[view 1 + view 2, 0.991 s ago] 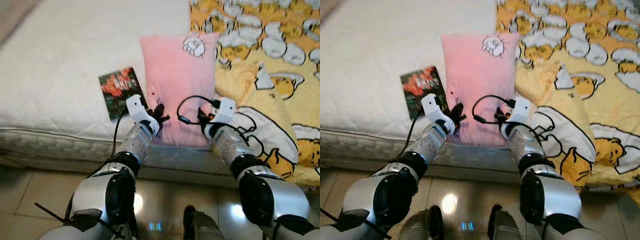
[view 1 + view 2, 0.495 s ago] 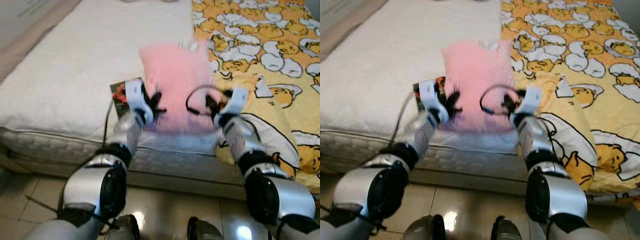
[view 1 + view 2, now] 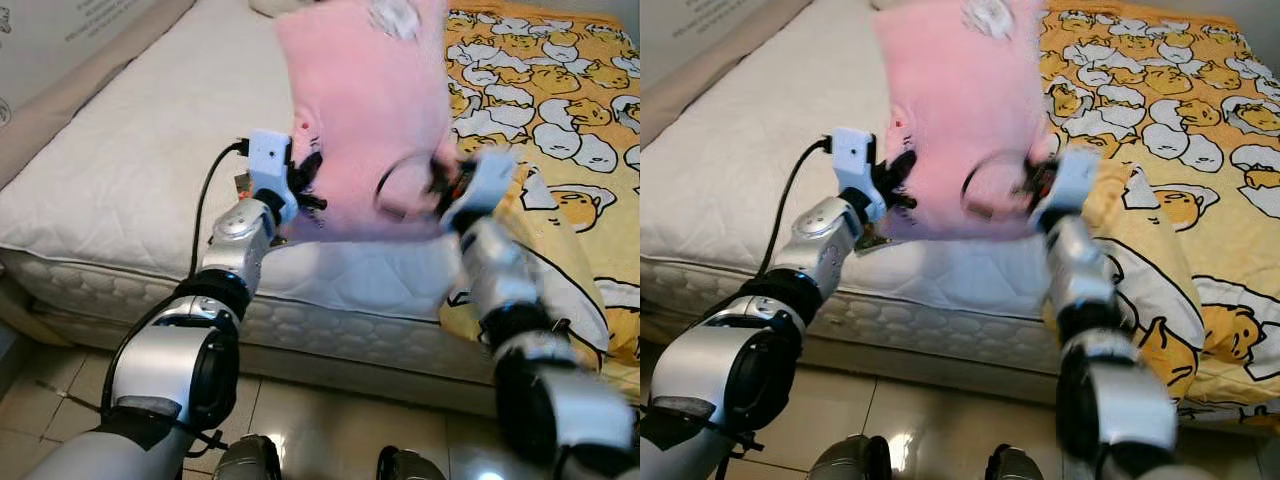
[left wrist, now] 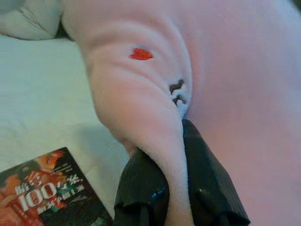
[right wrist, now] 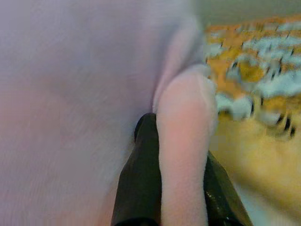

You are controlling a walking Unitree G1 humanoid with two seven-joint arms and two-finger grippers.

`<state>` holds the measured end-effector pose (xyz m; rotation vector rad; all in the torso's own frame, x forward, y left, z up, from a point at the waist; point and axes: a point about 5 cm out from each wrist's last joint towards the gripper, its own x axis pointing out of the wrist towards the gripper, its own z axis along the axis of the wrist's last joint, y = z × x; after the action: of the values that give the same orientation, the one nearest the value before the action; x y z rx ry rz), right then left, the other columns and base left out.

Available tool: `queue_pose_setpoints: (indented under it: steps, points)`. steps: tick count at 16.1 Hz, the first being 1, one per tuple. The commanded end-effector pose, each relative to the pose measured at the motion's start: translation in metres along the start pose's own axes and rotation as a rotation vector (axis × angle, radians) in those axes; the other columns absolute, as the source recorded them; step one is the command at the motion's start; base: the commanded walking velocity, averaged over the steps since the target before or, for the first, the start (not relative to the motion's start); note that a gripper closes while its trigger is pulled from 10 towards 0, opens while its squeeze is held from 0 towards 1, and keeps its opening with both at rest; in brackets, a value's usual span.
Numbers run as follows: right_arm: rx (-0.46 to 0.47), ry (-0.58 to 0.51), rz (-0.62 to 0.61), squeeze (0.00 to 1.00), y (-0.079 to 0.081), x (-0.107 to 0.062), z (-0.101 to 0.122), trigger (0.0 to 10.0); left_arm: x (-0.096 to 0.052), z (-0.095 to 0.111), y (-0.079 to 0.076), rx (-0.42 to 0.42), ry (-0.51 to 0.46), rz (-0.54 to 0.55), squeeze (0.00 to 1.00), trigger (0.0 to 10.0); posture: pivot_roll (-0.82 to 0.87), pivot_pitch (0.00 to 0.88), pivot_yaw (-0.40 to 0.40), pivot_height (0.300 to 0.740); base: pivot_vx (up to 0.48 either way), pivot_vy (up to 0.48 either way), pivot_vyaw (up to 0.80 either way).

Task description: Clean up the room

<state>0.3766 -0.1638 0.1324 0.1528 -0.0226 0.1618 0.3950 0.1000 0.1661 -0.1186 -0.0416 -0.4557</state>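
Observation:
A pink pillow (image 3: 365, 110) hangs in the air above the white mattress (image 3: 130, 170), held up by both grippers. My left gripper (image 3: 306, 185) is shut on the pillow's lower left corner; in the left wrist view a fold of pink cloth (image 4: 164, 155) is pinched between the black fingers (image 4: 141, 188). At the lower right corner my right gripper (image 3: 445, 185) is shut on another fold (image 5: 181, 155), and that arm is blurred. A book with a dark red cover (image 4: 42, 197) lies on the mattress under the left gripper.
A yellow blanket with a cartoon print (image 3: 560, 130) covers the right half of the bed and hangs over its front edge. A headboard with a printed cover stands at the far left. Tiled floor (image 3: 60, 400) runs along the bed front.
Both grippers have lifted the pink pillow off the mattress and up into the air. The camera has tilted up, so more of the bed shows.

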Motion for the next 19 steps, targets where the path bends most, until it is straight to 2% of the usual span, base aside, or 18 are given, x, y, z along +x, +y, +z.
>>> queue_pose_setpoints:
  steps: [1,4,7,10,15,19]
  points:
    - [-0.033,-0.047,-0.016,0.00,-0.003,0.000,0.009,0.0,-0.002,0.005,0.007,0.014,-0.029,0.028,0.00,0.0,-0.09,0.000,0.031,0.740,0.000,0.480,0.00]
    - [-0.041,-0.045,0.010,0.00,0.000,-0.003,0.005,0.0,-0.003,0.003,0.008,-0.033,-0.047,0.090,0.00,0.0,-0.09,0.000,0.044,0.740,0.000,0.480,0.00]
    - [-0.053,-0.079,0.011,0.00,-0.005,-0.001,0.015,0.0,-0.003,0.003,0.010,-0.038,-0.062,0.150,0.00,0.0,-0.09,0.000,0.058,0.740,0.000,0.480,0.00]
    - [-0.049,-0.094,-0.004,0.00,-0.010,0.001,0.022,0.0,-0.001,0.005,0.006,-0.018,-0.054,0.119,0.00,0.0,-0.07,0.000,0.054,0.740,0.000,0.480,0.00]
    - [-0.036,-0.097,0.015,0.00,-0.003,0.003,0.020,0.0,-0.002,0.002,0.007,-0.013,-0.041,0.115,0.00,0.0,-0.06,0.000,0.050,0.740,0.000,0.480,0.00]
    - [-0.037,-0.093,0.016,0.00,-0.005,0.001,0.019,0.0,-0.002,0.002,0.006,-0.022,-0.041,0.116,0.00,0.0,-0.06,0.000,0.043,0.740,0.000,0.480,0.00]
